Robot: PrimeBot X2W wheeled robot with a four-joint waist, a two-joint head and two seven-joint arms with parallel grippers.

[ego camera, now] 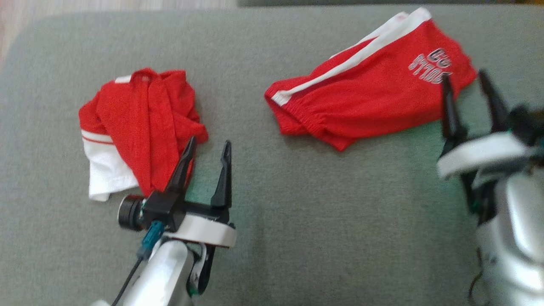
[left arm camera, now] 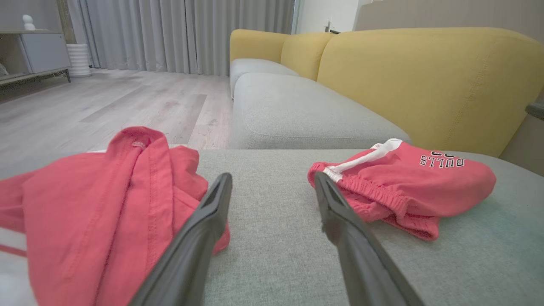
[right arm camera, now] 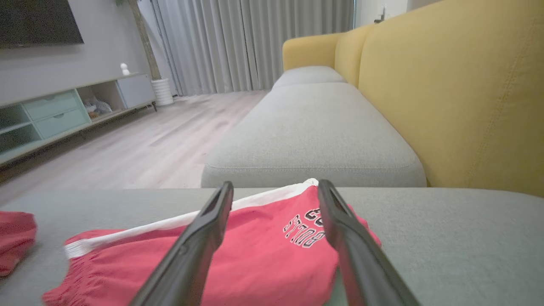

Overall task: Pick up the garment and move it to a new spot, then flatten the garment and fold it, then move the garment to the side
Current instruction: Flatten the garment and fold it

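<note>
Red shorts (ego camera: 369, 80) with a white side stripe and white lettering lie folded on the grey cushion (ego camera: 272, 204) at the upper right, seen too as the shorts (left arm camera: 403, 182) and the shorts (right arm camera: 255, 246) in the wrist views. A crumpled red and white shirt (ego camera: 136, 127) lies at the left, also the shirt (left arm camera: 97, 212) in the left wrist view. My left gripper (ego camera: 209, 146) stands open just right of the shirt's edge, holding nothing. My right gripper (ego camera: 465, 80) is open at the shorts' right end, its fingers apart above the cloth.
A second grey seat cushion (right arm camera: 314, 140) and yellow sofa backrests (right arm camera: 450, 93) run beyond the cushion. Wooden floor (left arm camera: 106, 106), grey curtains (left arm camera: 182, 34) and a low cabinet (right arm camera: 63, 110) lie past its far edge. Bare cushion spreads between the garments and toward me.
</note>
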